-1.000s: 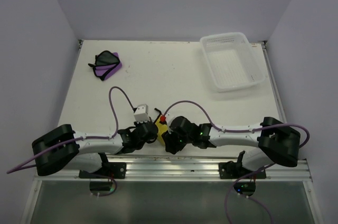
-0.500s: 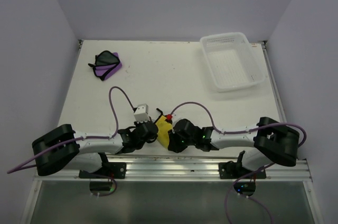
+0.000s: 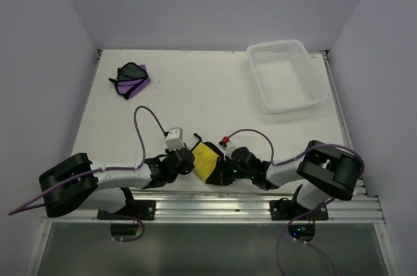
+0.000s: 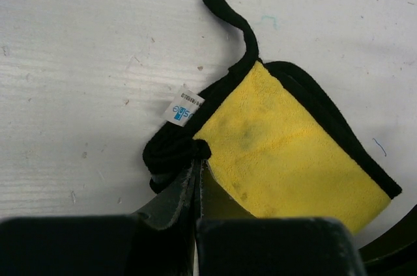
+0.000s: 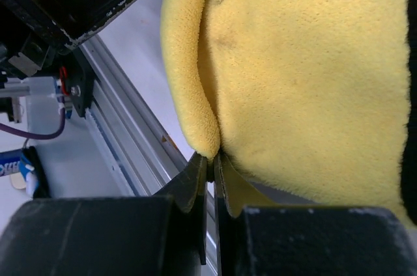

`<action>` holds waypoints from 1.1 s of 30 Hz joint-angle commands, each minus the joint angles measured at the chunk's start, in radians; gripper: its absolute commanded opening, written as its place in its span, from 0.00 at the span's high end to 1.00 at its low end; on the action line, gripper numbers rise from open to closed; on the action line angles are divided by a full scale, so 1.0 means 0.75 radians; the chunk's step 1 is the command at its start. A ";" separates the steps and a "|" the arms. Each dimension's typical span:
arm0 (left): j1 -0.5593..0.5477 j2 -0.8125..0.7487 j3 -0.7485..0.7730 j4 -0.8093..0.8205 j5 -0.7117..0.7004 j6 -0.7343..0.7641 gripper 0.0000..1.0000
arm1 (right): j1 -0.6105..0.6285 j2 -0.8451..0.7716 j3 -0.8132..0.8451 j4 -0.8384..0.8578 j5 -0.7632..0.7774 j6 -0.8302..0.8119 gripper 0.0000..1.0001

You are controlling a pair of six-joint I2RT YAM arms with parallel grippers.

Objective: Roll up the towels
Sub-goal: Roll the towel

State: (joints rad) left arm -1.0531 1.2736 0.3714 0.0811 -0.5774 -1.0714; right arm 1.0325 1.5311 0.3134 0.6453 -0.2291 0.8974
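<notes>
The yellow towel (image 3: 207, 161) lies at the near edge of the table between both grippers. My left gripper (image 3: 187, 163) is shut on its left black-edged corner, seen in the left wrist view (image 4: 197, 153), where the towel (image 4: 287, 152) spreads flat with its black loop (image 4: 231, 19) pointing away. My right gripper (image 3: 221, 173) is shut on a fold of the yellow towel (image 5: 306, 61), seen in the right wrist view (image 5: 213, 157). The purple towel (image 3: 132, 79) lies crumpled at the far left of the table.
A white perforated basket (image 3: 287, 75) stands at the far right. The aluminium rail (image 3: 215, 206) runs along the near edge, just below the grippers. Purple cables loop above both arms.
My right gripper has turned, come down a little and closed on the yellow towel. My left gripper has stayed in place.
</notes>
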 commanded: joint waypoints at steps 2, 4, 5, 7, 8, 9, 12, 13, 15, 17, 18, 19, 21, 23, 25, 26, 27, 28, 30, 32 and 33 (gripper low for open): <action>0.021 0.022 0.004 -0.106 0.017 0.066 1.00 | -0.021 0.108 -0.048 -0.046 0.048 0.006 0.94; 0.021 0.034 0.022 -0.104 0.003 0.091 1.00 | -0.021 0.100 -0.021 -0.116 0.044 -0.026 0.85; 0.021 0.040 0.026 -0.106 -0.003 0.095 1.00 | -0.017 0.090 0.019 -0.144 0.048 -0.059 0.83; 0.021 0.057 0.039 -0.106 -0.022 0.105 1.00 | -0.012 0.037 0.067 -0.269 0.068 -0.094 0.74; 0.021 0.059 0.043 -0.151 -0.024 0.107 1.00 | -0.010 0.014 0.113 -0.320 0.095 -0.131 0.71; 0.021 0.065 0.051 -0.157 -0.028 0.109 1.00 | -0.008 -0.036 0.132 -0.412 0.111 -0.145 0.68; 0.021 0.067 0.047 -0.157 -0.026 0.109 1.00 | -0.008 -0.157 0.198 -0.608 0.191 -0.198 0.57; 0.021 0.067 0.047 -0.157 -0.024 0.107 1.00 | -0.010 -0.188 0.234 -0.659 0.213 -0.211 0.57; 0.021 0.069 0.041 -0.149 -0.016 0.105 1.00 | -0.010 -0.290 0.271 -0.814 0.278 -0.247 0.57; 0.021 0.077 0.041 -0.147 -0.007 0.107 1.00 | -0.010 -0.364 0.314 -0.903 0.303 -0.266 0.57; 0.021 0.087 0.043 -0.141 -0.003 0.105 1.00 | -0.008 -0.397 0.325 -0.966 0.358 -0.272 0.58; 0.021 0.092 0.045 -0.137 0.003 0.107 1.00 | -0.008 -0.460 0.337 -0.991 0.379 -0.276 0.59; 0.021 0.118 0.053 -0.131 0.013 0.107 1.00 | -0.002 -0.511 0.347 -1.042 0.418 -0.303 0.64; 0.021 0.132 0.061 -0.131 0.021 0.107 1.00 | 0.020 -0.554 0.337 -1.022 0.432 -0.339 0.78; 0.021 0.157 0.073 -0.131 0.031 0.107 1.00 | 0.061 -0.561 0.321 -0.945 0.404 -0.352 0.88; 0.021 0.163 0.077 -0.131 0.031 0.105 1.00 | 0.079 -0.544 0.316 -0.912 0.398 -0.356 0.96; 0.021 0.165 0.076 -0.131 0.036 0.103 1.00 | 0.110 -0.530 0.312 -0.867 0.387 -0.354 0.99; 0.021 0.165 0.078 -0.131 0.036 0.103 1.00 | 0.122 -0.512 0.304 -0.806 0.375 -0.348 1.00; 0.021 0.161 0.080 -0.131 0.034 0.103 1.00 | 0.145 -0.444 0.300 -0.691 0.334 -0.331 1.00; 0.021 0.155 0.080 -0.131 0.031 0.105 1.00 | 0.161 -0.369 0.310 -0.646 0.320 -0.329 1.00; 0.021 0.155 0.078 -0.133 0.031 0.105 1.00 | 0.166 -0.348 0.314 -0.609 0.320 -0.329 0.99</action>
State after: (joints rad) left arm -1.0412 1.3602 0.4446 0.0692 -0.5880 -1.0245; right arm 1.1442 1.2179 0.5396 0.0624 0.0254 0.6609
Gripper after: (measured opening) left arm 0.005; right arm 0.011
